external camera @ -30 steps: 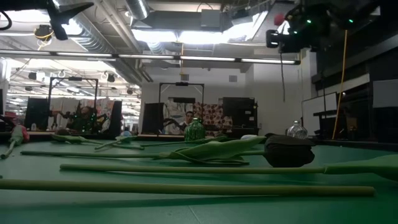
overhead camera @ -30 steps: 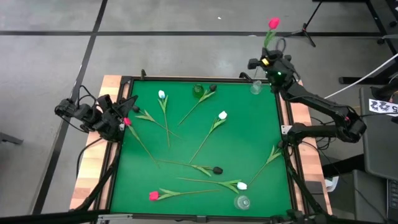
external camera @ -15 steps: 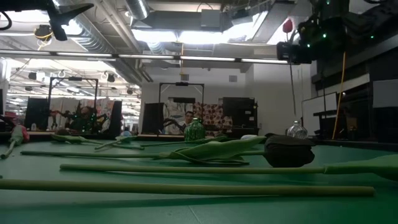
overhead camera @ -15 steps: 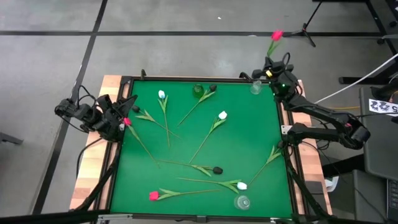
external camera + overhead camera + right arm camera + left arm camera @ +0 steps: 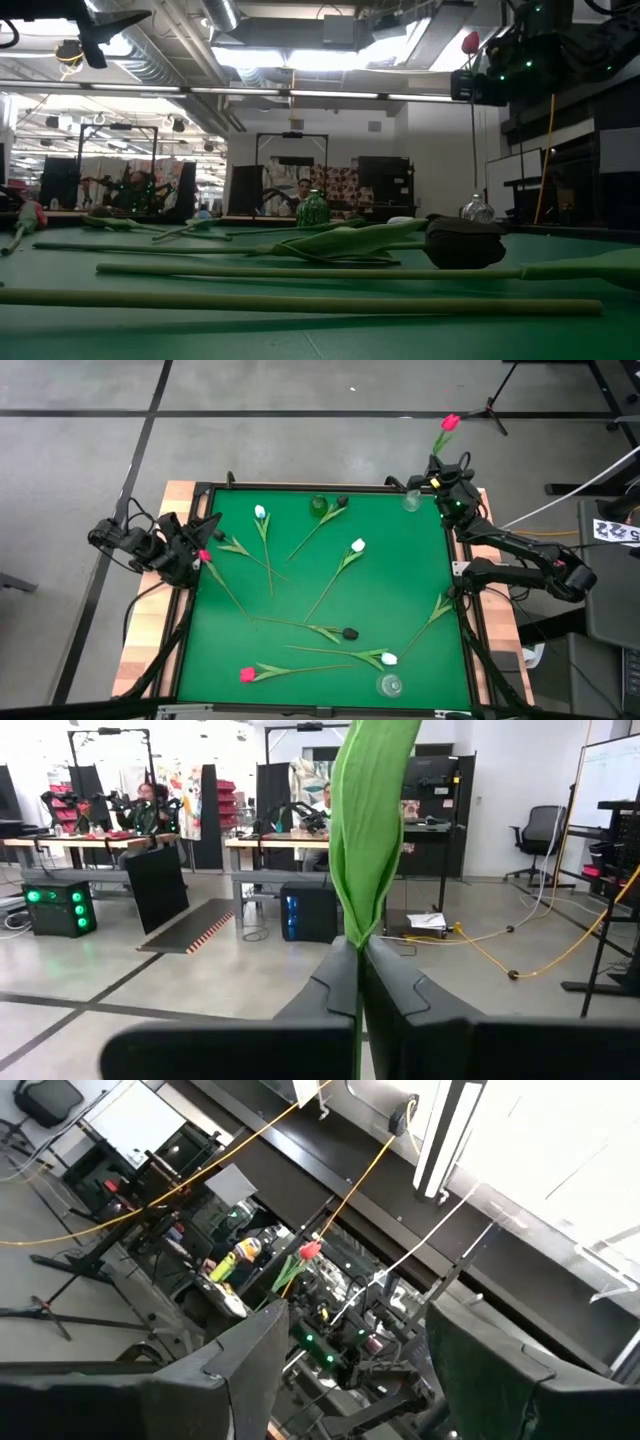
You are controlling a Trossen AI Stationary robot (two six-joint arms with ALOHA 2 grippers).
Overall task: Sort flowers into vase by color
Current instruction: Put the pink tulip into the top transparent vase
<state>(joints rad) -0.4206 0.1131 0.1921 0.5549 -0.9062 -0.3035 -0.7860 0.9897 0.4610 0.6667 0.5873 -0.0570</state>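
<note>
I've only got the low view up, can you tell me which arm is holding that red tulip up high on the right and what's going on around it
Observer: The right claw holds the red tulip, at the table's far right corner.
Operator: Is the claw closed on it?
Observer: Yes; the right wrist view shows both fingers pressed together on the stem, its green leaf standing up between them.
Operator: Is a vase close by?
Observer: A clear vase stands on the green mat just beside that claw.
Operator: And the other arm?
Observer: The left claw waits open at the table's left edge, next to another red tulip head.
</note>
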